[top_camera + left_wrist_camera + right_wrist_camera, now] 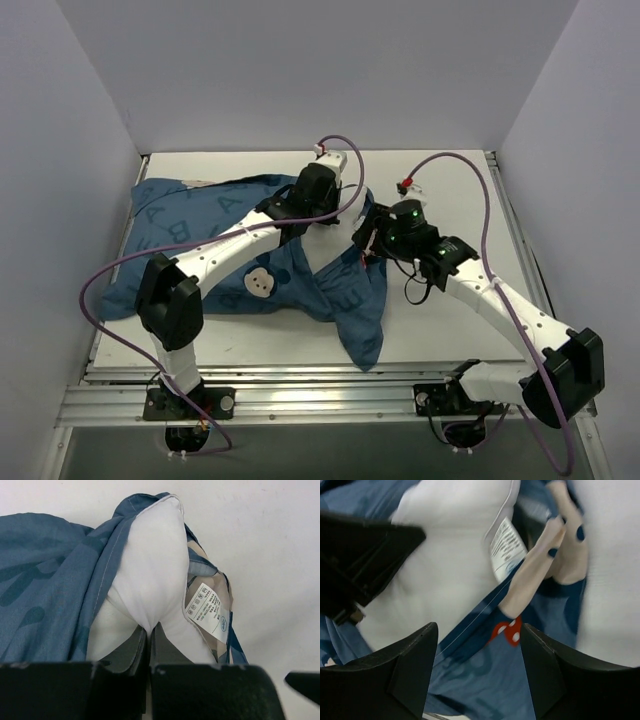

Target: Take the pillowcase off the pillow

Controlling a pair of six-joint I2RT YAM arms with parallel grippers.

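The dark-blue pillowcase point(200, 225) lies rumpled across the left and middle of the table, with one flap hanging toward the front edge. In the left wrist view a plump white corner of the pillow point(150, 565) sticks out of the pillowcase point(45, 590). My left gripper point(148, 632) is shut on that corner. My right gripper point(479, 672) stands open just right of it. Loose blue pillowcase fabric point(480, 685) with a red polka-dot bow lies between its fingers, ungripped. The pillow point(445, 560) shows white beyond that fabric.
A white care label point(209, 611) hangs at the pillowcase opening. The white table point(450, 330) shows bare on the right and along the back. Grey walls close in on three sides. The two arms meet near the table's middle, their cables looping overhead.
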